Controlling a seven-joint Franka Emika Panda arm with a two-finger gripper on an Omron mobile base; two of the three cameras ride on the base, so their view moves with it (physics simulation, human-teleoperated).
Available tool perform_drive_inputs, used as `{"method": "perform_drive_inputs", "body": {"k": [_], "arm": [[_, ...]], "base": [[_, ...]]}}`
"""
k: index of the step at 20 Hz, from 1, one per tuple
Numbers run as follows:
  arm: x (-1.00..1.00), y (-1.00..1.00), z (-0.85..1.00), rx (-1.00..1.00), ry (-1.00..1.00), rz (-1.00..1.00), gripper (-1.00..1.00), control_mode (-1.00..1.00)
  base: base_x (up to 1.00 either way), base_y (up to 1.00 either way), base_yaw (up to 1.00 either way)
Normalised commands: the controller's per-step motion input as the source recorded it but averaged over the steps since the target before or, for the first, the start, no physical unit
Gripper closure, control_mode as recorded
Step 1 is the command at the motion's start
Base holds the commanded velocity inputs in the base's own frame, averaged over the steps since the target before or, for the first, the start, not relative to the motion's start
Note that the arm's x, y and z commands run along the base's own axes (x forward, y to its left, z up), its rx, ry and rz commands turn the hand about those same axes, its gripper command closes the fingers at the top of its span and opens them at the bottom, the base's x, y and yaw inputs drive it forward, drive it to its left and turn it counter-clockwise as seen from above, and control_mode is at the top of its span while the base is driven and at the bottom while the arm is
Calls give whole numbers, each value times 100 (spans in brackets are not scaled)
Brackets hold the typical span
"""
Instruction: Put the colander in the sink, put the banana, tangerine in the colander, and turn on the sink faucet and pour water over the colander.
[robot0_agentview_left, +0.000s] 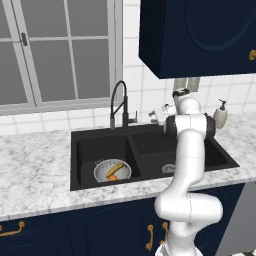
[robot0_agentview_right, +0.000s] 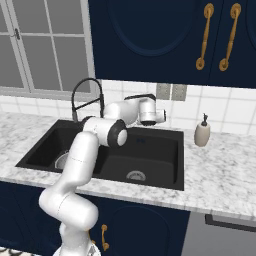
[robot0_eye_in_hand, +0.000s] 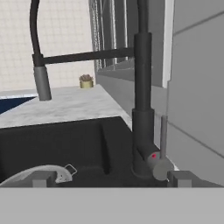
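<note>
From where I stand, nearest is the colander (robot0_agentview_left: 112, 171), sitting in the left basin of the black sink (robot0_agentview_left: 150, 145) at about seven o'clock from the faucet, with the banana (robot0_agentview_left: 115, 169) lying slantwise in it and the tangerine (robot0_agentview_left: 113, 177) tucked just below. No water runs yet, so I judge the tap is the step in hand. Farther back, the claw (robot0_eye_in_hand: 111, 178) hangs by the faucet (robot0_eye_in_hand: 142, 96), jaws spread wide and holding nothing. Along the claw's own line of sight, the side lever (robot0_eye_in_hand: 162, 144), a thin upright rod, stands just ahead at roughly one o'clock, close to the right fingertip (robot0_eye_in_hand: 179, 178); touching or not, I cannot tell.
</note>
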Motion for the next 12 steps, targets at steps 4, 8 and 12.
{"method": "perform_drive_inputs", "body": {"k": [4,8,12], "arm": [[39,12,0,0,0,0,-100,-100],[33,13,-6,0,0,0,-100,-100],[19,26,-10,0,0,0,-100,-100]], "base": [[0,0,0],[0,0,0],[0,0,0]]}}
